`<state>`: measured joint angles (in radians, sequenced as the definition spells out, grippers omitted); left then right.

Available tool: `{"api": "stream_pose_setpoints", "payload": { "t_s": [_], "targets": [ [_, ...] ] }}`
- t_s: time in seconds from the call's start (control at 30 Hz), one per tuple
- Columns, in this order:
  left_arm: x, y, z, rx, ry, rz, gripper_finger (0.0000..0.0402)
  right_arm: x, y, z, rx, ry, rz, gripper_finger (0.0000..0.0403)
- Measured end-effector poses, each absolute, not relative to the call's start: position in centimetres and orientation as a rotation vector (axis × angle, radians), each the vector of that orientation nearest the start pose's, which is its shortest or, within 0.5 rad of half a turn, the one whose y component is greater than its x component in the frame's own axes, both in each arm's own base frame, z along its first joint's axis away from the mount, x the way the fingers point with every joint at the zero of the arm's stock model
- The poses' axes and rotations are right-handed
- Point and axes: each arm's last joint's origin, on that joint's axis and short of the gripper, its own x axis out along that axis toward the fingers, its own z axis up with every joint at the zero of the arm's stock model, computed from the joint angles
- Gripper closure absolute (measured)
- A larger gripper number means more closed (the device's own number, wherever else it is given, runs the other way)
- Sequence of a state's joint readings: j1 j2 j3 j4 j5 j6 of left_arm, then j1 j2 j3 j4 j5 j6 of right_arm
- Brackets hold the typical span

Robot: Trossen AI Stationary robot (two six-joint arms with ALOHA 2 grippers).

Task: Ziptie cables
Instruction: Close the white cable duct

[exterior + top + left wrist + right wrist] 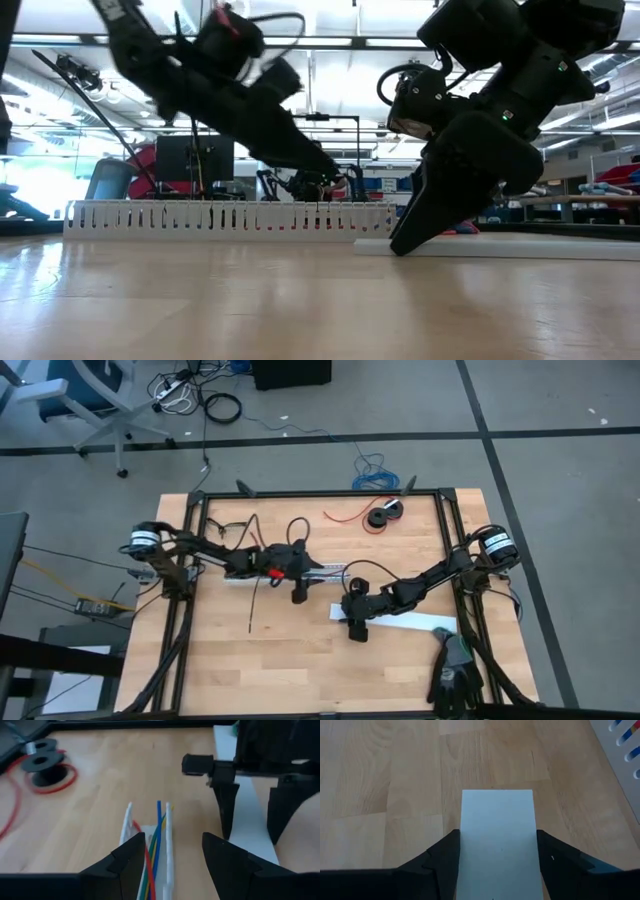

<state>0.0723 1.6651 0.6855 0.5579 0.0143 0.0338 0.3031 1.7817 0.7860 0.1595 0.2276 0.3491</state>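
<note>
From overhead, the left gripper (297,592) hangs over the slotted white duct (285,575) near the table's middle, and the right gripper (357,628) sits over the end of a flat white strip (395,618). The two stand near each other, so an elbow swing could knock one into the other.

At table height, the right gripper (420,235) has its fingertips down on the strip (500,245), just beside the duct's (230,217) end. If it presses harder, I reckon the strip skids instead of lifting.

Past the left wrist, the jaws stand apart, held above the duct (167,845), with the cables (152,855) lying in the channel between the two fingers and running out beyond their tips. Nothing is clamped. Closing here would likely squeeze the duct walls rather than the wires, or pinch only one strand. The right arm's fingers (227,810) stand just beyond.

Past the right wrist, the jaws are apart on either side of the strip (497,840), whose end pokes out ahead of the tips; the strip fills the gap, so I cannot tell whether they pinch its edges. A shallow bite on those edges could let it slip.
</note>
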Motion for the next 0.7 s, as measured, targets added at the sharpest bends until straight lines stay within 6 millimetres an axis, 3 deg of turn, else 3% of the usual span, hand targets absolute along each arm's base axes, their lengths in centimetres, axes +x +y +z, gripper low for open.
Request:
{"api": "stream_pose_setpoints", "payload": {
  "t_s": [0.27, 0.7],
  "targets": [
    [34.8, 3.1, 16.0, 0.101, 0.401, -0.023, 0.0193, 31.1, 9.1, 11.8, 0.134, 0.807, -0.070, 0.0178],
    [35.8, 3.2, 17.2, 0.040, 0.336, 0.007, 0.0193, 31.0, 9.1, 11.8, 0.136, 0.810, -0.068, 0.0177]
  ]
}}
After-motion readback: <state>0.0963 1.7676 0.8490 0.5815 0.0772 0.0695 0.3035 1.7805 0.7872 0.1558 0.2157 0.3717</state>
